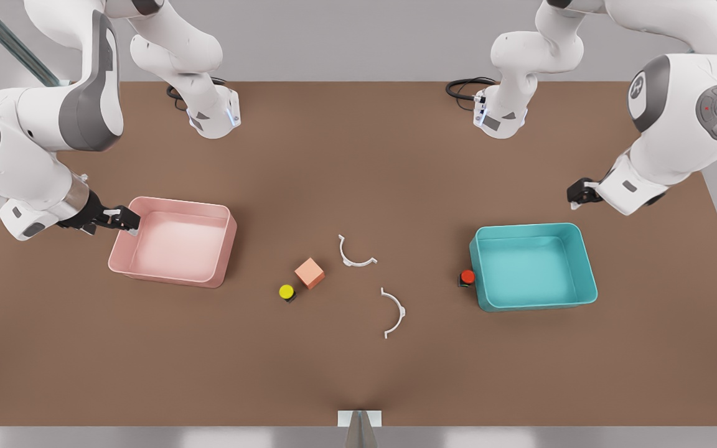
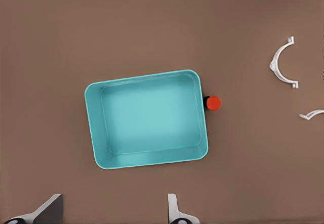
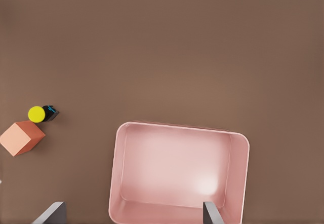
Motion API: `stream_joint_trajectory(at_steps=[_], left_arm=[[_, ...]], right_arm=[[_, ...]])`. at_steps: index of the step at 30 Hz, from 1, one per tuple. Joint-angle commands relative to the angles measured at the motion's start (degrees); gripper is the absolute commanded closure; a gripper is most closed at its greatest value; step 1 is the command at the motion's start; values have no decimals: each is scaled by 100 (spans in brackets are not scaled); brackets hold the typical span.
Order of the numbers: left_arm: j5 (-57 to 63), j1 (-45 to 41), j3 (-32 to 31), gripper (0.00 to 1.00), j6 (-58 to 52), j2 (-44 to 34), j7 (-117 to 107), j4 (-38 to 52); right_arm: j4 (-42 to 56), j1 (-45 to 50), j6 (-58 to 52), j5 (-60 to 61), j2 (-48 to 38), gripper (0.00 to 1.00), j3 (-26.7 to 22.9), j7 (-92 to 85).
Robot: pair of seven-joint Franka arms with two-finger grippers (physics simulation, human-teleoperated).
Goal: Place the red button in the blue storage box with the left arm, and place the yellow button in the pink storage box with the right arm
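Cube orange-pink, just beside yellow button; two white arcs mid-table. Red button touching blue storage box wall. Right gripper spread wide over pink storage box rim; left gripper released, beyond blue box.

1. We see a plain matte brown desk, with no pattern on it.
2. The blue storage box is teal inside and out; the pink storage box is pale pink, paler across its floor.
3. The red button wears a red cap on a black base; the yellow button a yellow cap on black.
4. The cube is orange-pink, and two curved clips are white.
5. Both arms are white with grey panels; the left tool and right tool are black.
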Motion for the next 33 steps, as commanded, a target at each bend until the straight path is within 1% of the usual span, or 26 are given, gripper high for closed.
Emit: stream_joint_trajectory(at_steps=[1, 5, 8, 9, 10, 12, 13, 14, 15, 16, 17, 18, 19, 20, 21, 22, 23, 24, 26, 27, 28, 30, 32, 33], left_arm=[[24, 12, -8, 0, 104, 26, 979, 6], [41, -6, -17, 0, 95, 114, 988, 24], [24, -612, -43, 0, 139, 386, 987, 68], [24, -770, -78, 0, 244, 528, 1610, 68], [6, -832, -96, 0, 727, 528, 2770, 59], [-20, -981, -104, 0, 912, 659, 3808, 15], [-64, -1122, -105, 0, 982, 817, 4151, -38], [-73, -1184, -105, 0, 1262, 879, 4781, -221], [-55, -1175, -96, 0, 1861, 870, 5769, -591], [-64, -1175, -96, 0, 2072, 879, 5848, -697], [-108, -1210, -96, 0, 2632, 906, 6383, -1003], [-160, -1245, -105, 0, 3116, 906, 6445, -1328], [-372, -1236, -96, 0, 3663, 1072, 7077, -1453], [-363, -1236, -96, 0, 3997, 1160, 7676, -1567], [-380, -1219, -96, 0, 4225, 1152, 7702, -1830], [-380, -1210, -96, 0, 4585, 1125, 7729, -2146], [-380, -1210, -96, 0, 5095, 1081, 7913, -2507], [-380, -1210, -87, 0, 5464, 1090, 8124, -2753], [-380, -1201, -87, 0, 5755, 1125, 8247, -2912], [-380, -1210, -87, 0, 5895, 1152, 8519, -2947], [-380, -1219, -87, 0, 5904, 1195, 8643, -2947], [-380, -1210, -87, 0, 5904, 1283, 8801, -2973], [-372, -1140, -69, 0, 5992, 1406, 8950, -3096], [-372, -1043, -69, 0, 6229, 1415, 9056, -3324]], right_arm=[[3, -1, 0, -1, -6, 0, 1, -1], [3, 26, 0, -1, -6, 0, 10, 25], [3, 219, 70, 8, 37, 0, 133, 26], [3, 333, 79, 8, 90, 0, 133, 52], [3, 412, 105, 17, 187, 0, 141, 69], [29, 518, 114, 17, 371, 0, 150, 78], [161, 632, 123, 209, 644, 0, 185, 69], [494, 641, 131, 702, 1065, 0, 141, 52], [662, 650, 193, 790, 1505, 0, 168, 96], [662, 755, 404, 737, 1752, 0, 185, 850], [662, 895, 404, 720, 1752, 0, 212, 1964], [671, 966, 404, 545, 1839, 0, 246, 2432], [767, 975, 430, 395, 1989, 0, 440, 3039], [882, 1019, 509, 395, 2121, 0, 502, 3619], [882, 1098, 518, 272, 2191, 0, 598, 4165], [891, 1124, 571, -490, 2270, 0, 931, 4297], [891, 1116, 764, -1601, 2314, 0, 1398, 4402], [891, 1116, 1018, -1601, 2446, 0, 1389, 4991], [891, 1256, 1081, -1337, 2630, 0, 1363, 6054], [1048, 1256, 1081, -1328, 2832, 0, 1381, 6485], [1400, 1309, 1081, -1013, 3105, 0, 1363, 7047], [1681, 1397, 1177, -63, 3334, 0, 1003, 7311], [1682, 1467, 1423, 332, 3422, 0, 889, 7681], [1682, 1590, 1520, 869, 3466, 0, 590, 7865]])
